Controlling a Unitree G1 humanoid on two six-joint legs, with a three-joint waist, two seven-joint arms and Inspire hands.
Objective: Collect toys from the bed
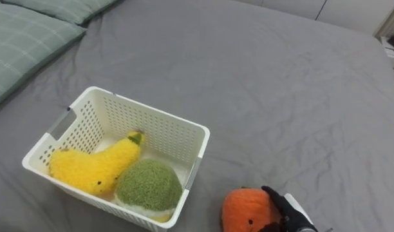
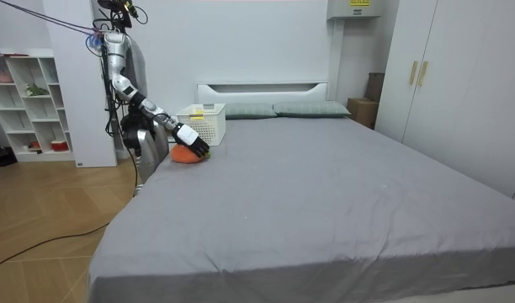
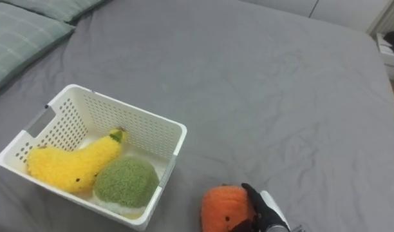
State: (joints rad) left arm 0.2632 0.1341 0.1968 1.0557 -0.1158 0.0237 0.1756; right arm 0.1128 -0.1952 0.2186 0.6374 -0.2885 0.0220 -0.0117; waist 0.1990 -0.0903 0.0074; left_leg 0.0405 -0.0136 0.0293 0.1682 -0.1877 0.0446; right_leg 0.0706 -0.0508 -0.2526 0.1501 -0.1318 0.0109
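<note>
Orange plush (image 1: 245, 209) rests on the bed (image 1: 281, 96) near the edge at the robot's side, just beside the white basket (image 1: 168, 138) holding a yellow plush (image 1: 94, 167) and a green plush (image 1: 149, 183). It is probably light, soft, compressible and non-slip, so grasp around the widest part. The right hand (image 1: 284, 207) curls its fingers over the toy's side, in contact.

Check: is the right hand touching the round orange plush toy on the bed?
Touching. The left eye view shows the right hand with dark fingers curled against the round orange plush toy, no gap between them.
</note>
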